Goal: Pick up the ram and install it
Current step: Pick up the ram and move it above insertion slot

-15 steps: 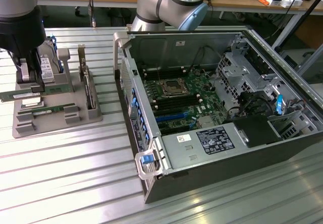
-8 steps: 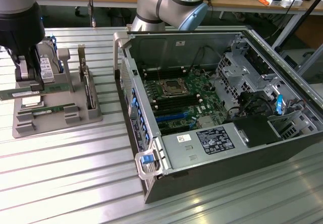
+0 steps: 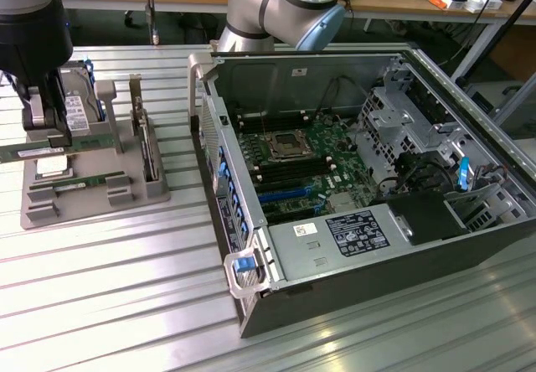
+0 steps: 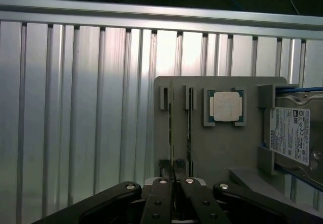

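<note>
Pinching one ram (image 4: 171, 123) in claw (image 4: 171, 165); second ram (image 4: 189, 128), one processor (image 4: 225, 106) beside.

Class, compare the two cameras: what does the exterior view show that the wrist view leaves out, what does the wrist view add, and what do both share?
Exterior view adds: the open computer case with its motherboard, and the robot arm behind it.
Wrist view adds: a look straight down at the end effector, shut on the edge of the ram.
Both share: the grey holder, the processor chip, the hard drive and the ribbed metal table.
</note>
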Controlling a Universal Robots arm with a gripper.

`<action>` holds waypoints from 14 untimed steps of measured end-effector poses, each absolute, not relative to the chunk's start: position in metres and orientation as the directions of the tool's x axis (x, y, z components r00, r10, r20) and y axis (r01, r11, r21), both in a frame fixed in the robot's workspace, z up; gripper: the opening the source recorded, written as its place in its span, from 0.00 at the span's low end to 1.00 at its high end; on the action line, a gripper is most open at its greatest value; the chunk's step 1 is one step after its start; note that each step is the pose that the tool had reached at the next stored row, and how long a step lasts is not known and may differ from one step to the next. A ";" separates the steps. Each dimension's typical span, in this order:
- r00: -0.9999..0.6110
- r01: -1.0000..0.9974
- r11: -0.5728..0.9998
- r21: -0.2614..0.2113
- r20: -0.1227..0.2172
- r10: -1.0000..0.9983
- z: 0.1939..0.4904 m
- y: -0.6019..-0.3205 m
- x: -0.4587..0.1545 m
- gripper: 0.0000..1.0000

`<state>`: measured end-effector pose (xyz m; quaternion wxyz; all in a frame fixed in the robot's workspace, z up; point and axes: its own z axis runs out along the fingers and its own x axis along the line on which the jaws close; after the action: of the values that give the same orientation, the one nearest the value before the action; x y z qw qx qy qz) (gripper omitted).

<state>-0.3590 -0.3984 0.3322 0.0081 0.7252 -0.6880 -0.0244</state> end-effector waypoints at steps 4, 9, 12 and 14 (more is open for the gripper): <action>0.052 -0.998 -0.053 0.046 -0.024 -0.998 0.334 -0.398 -0.359 0.12; 0.052 -0.998 -0.053 0.046 -0.024 -0.998 0.337 -0.398 -0.359 0.12; 0.052 -0.998 -0.053 0.046 -0.024 -0.998 0.338 -0.398 -0.359 0.12; 0.052 -0.998 -0.053 0.046 -0.024 -0.998 0.339 -0.398 -0.359 0.12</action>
<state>-0.3590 -0.3984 0.3391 0.0082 0.7253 -0.6880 -0.0245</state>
